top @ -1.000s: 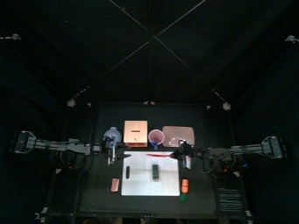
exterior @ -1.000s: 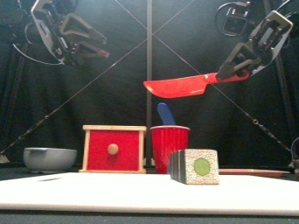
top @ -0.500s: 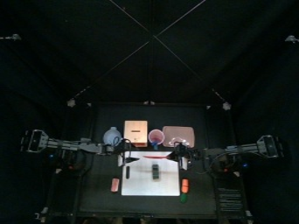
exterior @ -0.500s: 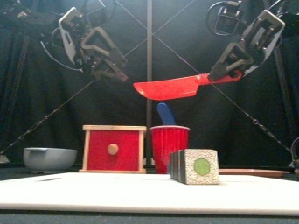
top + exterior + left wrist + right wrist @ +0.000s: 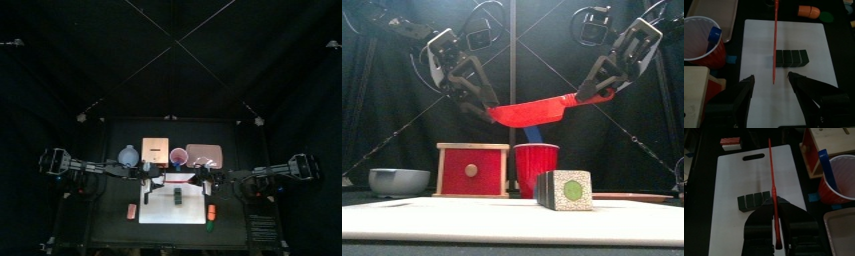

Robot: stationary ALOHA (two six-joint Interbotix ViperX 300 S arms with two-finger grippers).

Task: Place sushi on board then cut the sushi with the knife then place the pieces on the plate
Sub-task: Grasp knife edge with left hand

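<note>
The dark green sushi roll [image 5: 565,190] lies on the white cutting board [image 5: 462,222], also seen in the top view as sushi roll [image 5: 178,196]. My right gripper [image 5: 596,95] is shut on the handle of the red knife [image 5: 536,108], which hangs above the board with its blade pointing left. My left gripper [image 5: 480,103] is open at the blade's tip. In the left wrist view the red knife [image 5: 775,40] runs edge-on between the left gripper's [image 5: 771,87] spread jaws, above the sushi roll [image 5: 791,57]. The right wrist view shows the right gripper [image 5: 777,235], red knife [image 5: 771,183] and sushi roll [image 5: 754,201].
Behind the board stand a blue-grey bowl [image 5: 398,180], a wooden box with a red front [image 5: 473,170], a red cup [image 5: 536,170] holding a blue knife [image 5: 535,130], and the pink tray [image 5: 203,154]. Small toy foods lie left [image 5: 132,211] and right [image 5: 211,212] of the board.
My left gripper has swung right and down to the knife's tip. The right gripper has brought the knife lower and toward the left.
</note>
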